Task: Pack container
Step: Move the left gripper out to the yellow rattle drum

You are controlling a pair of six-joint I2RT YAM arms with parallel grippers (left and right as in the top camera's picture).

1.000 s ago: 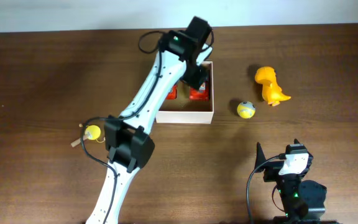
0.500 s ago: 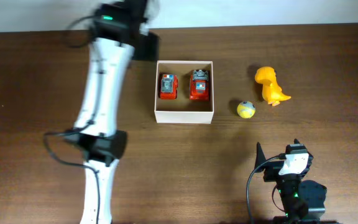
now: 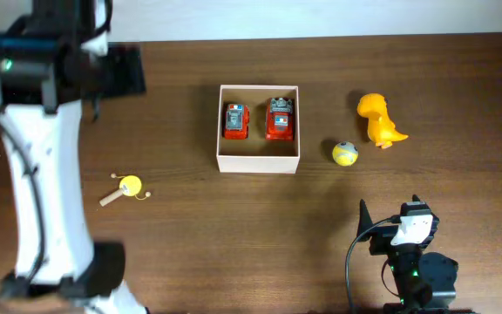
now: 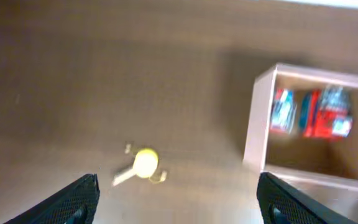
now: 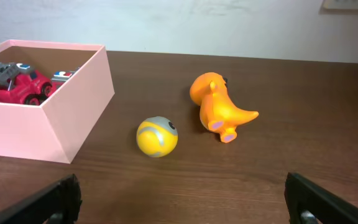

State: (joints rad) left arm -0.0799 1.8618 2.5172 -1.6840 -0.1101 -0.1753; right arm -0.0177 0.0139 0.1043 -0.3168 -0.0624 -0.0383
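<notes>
The container (image 3: 259,163), a square white-walled box with a tan inside, holds two red toy cars (image 3: 236,121) (image 3: 280,119). It also shows in the left wrist view (image 4: 253,130) and the right wrist view (image 5: 23,134). A yellow ball (image 3: 345,153) (image 5: 157,137) and an orange dinosaur (image 3: 380,119) (image 5: 219,106) lie to its right. A small yellow toy on a stick (image 3: 129,187) (image 4: 143,164) lies to its left. My left gripper (image 4: 179,202) is open and empty, high above the table left of the container. My right gripper (image 5: 182,199) is open and empty, near the ball.
The left arm (image 3: 37,174) stands over the table's left side, blurred by motion. The right arm's base (image 3: 412,262) sits at the front right. A white wall runs along the table's far edge.
My left arm has swung from over the container to the far left, uncovering the two cars. The right arm and the loose toys have not moved.
</notes>
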